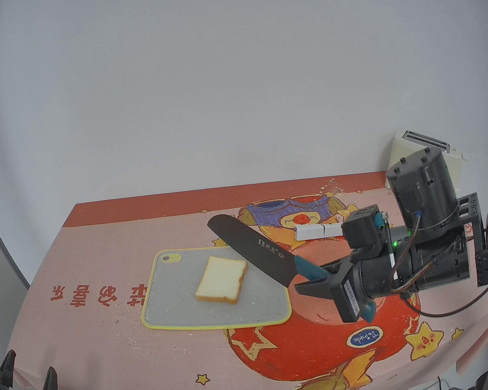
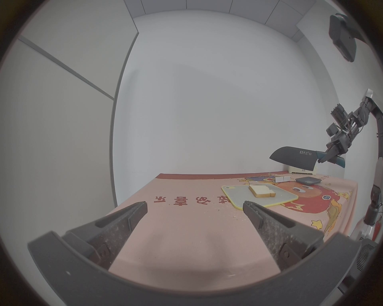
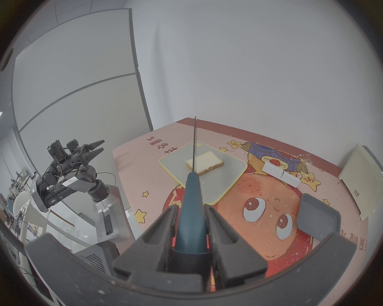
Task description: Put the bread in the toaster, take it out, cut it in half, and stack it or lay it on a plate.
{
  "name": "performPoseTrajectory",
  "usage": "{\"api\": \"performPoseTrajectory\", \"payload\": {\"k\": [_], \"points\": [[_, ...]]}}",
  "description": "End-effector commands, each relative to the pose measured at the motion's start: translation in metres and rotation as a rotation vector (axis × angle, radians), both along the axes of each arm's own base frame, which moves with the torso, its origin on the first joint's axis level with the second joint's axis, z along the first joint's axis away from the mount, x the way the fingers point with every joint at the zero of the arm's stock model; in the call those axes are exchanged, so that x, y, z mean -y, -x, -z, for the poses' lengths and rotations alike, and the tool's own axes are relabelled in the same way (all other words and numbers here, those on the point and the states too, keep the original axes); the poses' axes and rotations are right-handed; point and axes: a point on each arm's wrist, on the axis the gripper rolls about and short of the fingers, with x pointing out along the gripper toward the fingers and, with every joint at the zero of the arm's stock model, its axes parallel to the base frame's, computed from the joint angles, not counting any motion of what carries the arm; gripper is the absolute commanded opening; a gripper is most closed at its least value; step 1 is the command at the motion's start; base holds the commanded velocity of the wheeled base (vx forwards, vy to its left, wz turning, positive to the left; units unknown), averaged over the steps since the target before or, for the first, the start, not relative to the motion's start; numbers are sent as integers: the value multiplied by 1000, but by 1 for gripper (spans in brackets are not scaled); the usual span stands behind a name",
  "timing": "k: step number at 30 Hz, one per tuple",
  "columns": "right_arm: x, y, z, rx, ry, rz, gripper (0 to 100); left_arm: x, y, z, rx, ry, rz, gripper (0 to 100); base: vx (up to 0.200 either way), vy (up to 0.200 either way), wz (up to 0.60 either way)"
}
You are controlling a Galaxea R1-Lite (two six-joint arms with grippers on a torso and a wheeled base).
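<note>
A slice of bread (image 1: 222,280) (image 2: 262,191) (image 3: 204,162) lies flat on the grey, yellow-rimmed cutting board (image 1: 168,301) (image 2: 243,195) (image 3: 227,177). My right gripper (image 1: 320,278) (image 3: 191,211) (image 2: 331,153) is shut on the teal handle of a dark knife (image 1: 255,249) (image 2: 297,156) (image 3: 194,143). The knife hangs well above the table, right of the bread, with its tip pointing back and left. The cream toaster (image 1: 425,149) (image 3: 361,181) stands at the back right corner. My left gripper (image 2: 195,223) (image 1: 27,376) is open with nothing in it, off the table's front left corner.
A grey plate (image 3: 318,217) (image 2: 308,180) lies on the right side of the table, near the toaster. A white knife rest (image 1: 318,231) (image 3: 281,175) sits behind the board. The patterned cloth left of the board is bare, and a white wall stands close behind the table.
</note>
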Motion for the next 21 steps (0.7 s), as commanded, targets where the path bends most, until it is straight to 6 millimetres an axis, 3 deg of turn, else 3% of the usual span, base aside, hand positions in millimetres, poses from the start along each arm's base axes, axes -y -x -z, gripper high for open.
{"api": "performPoseTrajectory", "payload": {"k": [1, 4, 15, 17, 18, 19, 20, 21], "points": [[-14, -3, 7, 7, 4, -18, 0, 0, 0, 5, -1, 0, -1, 100, 0, 0, 0], [-24, 0, 11, 38, -7, -26, 0, 0, 0, 5, -2, -2, 2, 100, 0, 0, 0], [-25, 1, 31, -1, 38, -23, 0, 1, 0, 5, 1, -51, 50, 100, 0, 0, 0], [-23, 2, 34, -5, 43, -22, 0, 2, 5, -16, 130, -50, 93, 100, 0, 0, 0], [-23, 2, 36, -2, 41, -21, 0, 2, 28, -78, 441, -41, 114, 100, 0, 0, 0], [-22, 2, 36, 0, 39, -21, 0, 2, 31, -98, 498, -41, 125, 100, 0, 0, 0], [-23, 1, 39, 5, 35, -21, 0, 1, 18, -162, 553, -37, 189, 100, 0, 0, 0], [-23, -1, 41, 6, 35, -16, 0, 1, 3, -187, 532, -31, 233, 100, 0, 0, 0]]}}
